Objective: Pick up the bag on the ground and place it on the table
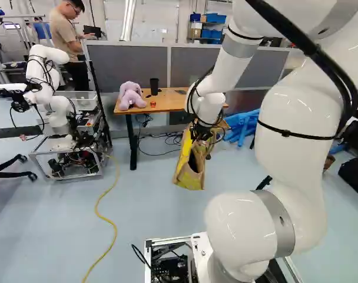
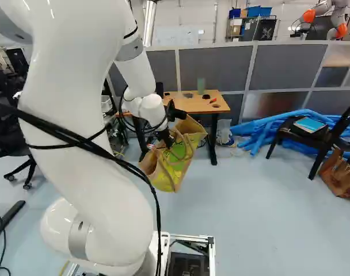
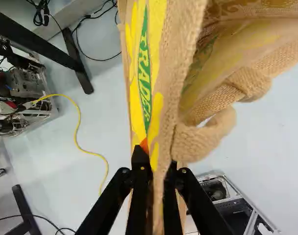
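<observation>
Your biggest snag is the table [image 1: 167, 107]: the bag [image 2: 174, 167] looks to hang in front of it, its base well below the top, so driving in without enough lift would ram the bottom into the front edge or a leg and could peel it out of the grip. Looks off the floor to me, but clearance is hard to judge. Next, the bag itself: it's held off-centre by one side, tilted, mouth gaping, so it may swing or twist if you move fast, and it could slump or tip on release. Swing it wide at placement and you could sweep the purple plush toy [image 1: 132, 96] or the black cup [image 1: 154, 86] off; aim for bare top between things. Your gripper [image 3: 157, 164] is nearly closed, fingers a fabric's thickness apart, pinching the bag's edge from both sides. Thin bite, so weight or a bump could make it slip. The loose handle [image 3: 203, 142] sits just beside the fingers and could hook one when you open. Relative to the tool, the bag runs out ahead of the fingertips, printed wall on one side, open mouth and handle on the other.
</observation>
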`<state>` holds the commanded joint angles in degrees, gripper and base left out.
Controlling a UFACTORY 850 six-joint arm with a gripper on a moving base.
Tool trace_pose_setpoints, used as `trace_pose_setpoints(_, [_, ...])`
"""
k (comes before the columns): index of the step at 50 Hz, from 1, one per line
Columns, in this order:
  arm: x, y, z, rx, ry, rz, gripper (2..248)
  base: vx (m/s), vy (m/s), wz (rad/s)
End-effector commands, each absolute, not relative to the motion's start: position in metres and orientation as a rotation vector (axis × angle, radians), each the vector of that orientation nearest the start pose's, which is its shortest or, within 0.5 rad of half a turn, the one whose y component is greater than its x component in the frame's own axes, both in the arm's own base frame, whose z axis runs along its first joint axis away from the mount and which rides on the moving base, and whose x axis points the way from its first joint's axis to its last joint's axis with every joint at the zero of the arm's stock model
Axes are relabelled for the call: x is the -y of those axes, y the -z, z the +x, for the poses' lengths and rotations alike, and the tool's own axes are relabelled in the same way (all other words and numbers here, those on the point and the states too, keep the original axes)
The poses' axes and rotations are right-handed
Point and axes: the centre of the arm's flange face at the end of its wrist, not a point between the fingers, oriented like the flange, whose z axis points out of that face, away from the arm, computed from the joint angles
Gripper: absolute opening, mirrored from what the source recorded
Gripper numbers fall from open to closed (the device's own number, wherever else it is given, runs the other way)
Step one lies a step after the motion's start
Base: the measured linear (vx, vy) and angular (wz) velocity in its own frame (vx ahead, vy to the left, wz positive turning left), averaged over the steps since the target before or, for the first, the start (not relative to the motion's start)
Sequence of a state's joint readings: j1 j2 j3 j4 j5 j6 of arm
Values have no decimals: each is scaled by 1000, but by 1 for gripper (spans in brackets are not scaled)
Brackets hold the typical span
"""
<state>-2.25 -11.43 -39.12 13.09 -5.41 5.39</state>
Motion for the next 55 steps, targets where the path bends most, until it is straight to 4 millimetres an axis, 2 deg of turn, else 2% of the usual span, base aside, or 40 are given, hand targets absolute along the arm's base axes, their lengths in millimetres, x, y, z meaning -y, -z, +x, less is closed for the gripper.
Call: trace_pose_setpoints(55, [10, -422, 438, -500, 540, -2937, 34, 0, 0, 0])
